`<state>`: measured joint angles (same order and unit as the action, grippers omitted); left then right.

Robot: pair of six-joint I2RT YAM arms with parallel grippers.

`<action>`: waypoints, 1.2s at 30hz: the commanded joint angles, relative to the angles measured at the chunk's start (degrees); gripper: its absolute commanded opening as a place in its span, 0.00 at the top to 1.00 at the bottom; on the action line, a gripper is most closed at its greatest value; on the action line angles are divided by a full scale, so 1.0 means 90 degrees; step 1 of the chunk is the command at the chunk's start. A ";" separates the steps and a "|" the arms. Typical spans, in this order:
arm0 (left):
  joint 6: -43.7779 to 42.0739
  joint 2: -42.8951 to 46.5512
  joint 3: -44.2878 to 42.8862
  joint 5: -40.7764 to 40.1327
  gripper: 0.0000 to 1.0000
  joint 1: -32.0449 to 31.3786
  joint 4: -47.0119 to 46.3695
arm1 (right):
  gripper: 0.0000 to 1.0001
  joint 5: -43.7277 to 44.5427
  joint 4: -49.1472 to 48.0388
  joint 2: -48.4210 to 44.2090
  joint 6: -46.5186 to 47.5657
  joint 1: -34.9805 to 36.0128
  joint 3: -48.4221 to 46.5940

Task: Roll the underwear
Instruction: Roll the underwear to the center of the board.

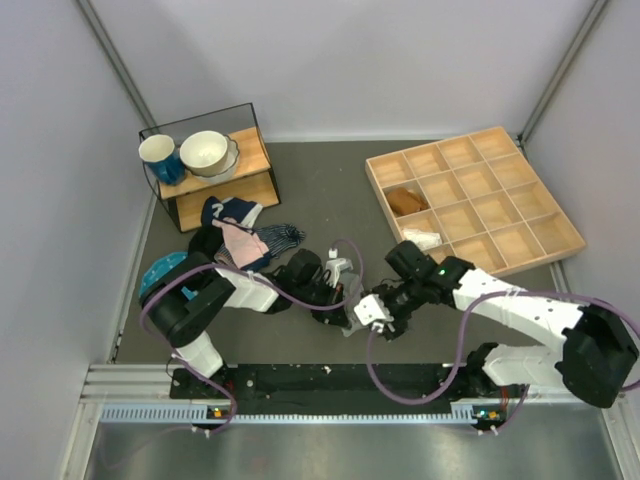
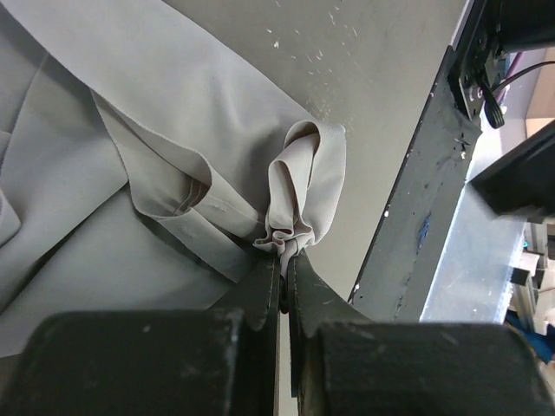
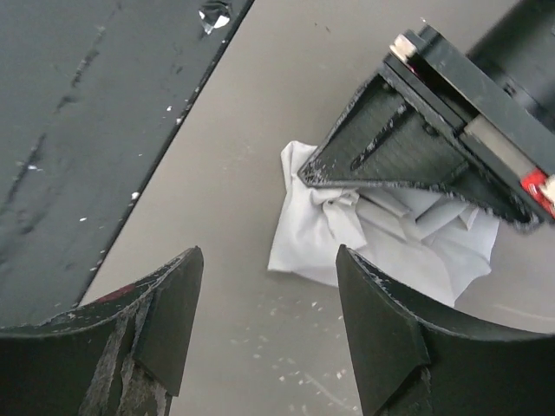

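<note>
**Grey underwear pinched at the near edge**

The underwear [image 2: 165,147] lies near the middle of the near edge of the surface [image 1: 330,190], close to the black rail [image 1: 330,378] the arms are bolted to. It is not flat. Broad smooth panels spread away from the rail, one long hem is folded over on itself, and the end nearest the rail is gathered into a tight bunch of pleats.

The left pincer [image 2: 284,260] is clamped on that bunch, its two dark tips pressed together with only the cloth between them. From the right arm's own camera the same pincer shows as a black wedge sitting on top of the crumpled cloth.

The right pincer [image 3: 269,303] holds nothing. It is spread wide and hangs just beside the garment, with bare surface showing between its fingers [image 3: 173,303]. It does not touch the surface.

Well apart, toward the far left corner, a small wooden shelf [image 1: 215,180] carries a blue cup [image 1: 160,157] and a white bowl [image 1: 208,152]. In front of it lie a navy striped garment [image 1: 285,238] and a pink cloth [image 1: 245,240], touching each other. A wooden tray [image 1: 475,200] of square compartments sits by the far right corner.
</note>
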<state>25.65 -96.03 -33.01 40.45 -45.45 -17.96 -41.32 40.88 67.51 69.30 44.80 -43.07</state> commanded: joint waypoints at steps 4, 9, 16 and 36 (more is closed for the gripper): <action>0.0148 -0.0453 0.0240 -0.0236 0.98 0.0070 0.0277 | 0.36 0.1611 -0.1642 0.0604 -0.0092 0.1057 0.0420; 0.0333 -0.0473 0.0338 -0.0188 0.93 0.0187 0.0033 | 0.36 0.1778 -0.1974 0.0868 -0.0053 0.1204 0.0576; 0.0470 -0.0220 0.0484 -0.0255 0.77 0.0274 -0.0143 | 0.41 0.2198 -0.2287 0.1473 -0.0131 0.1282 0.0586; -0.0672 0.5395 0.2241 -0.2161 0.47 0.0714 -0.0256 | 0.78 0.1156 -0.0823 0.2011 -0.0903 0.0396 -0.0419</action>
<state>23.66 -51.83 -16.32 19.27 -39.13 -13.54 -26.11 27.51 84.49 63.53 52.16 -43.31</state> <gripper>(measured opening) 0.525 0.228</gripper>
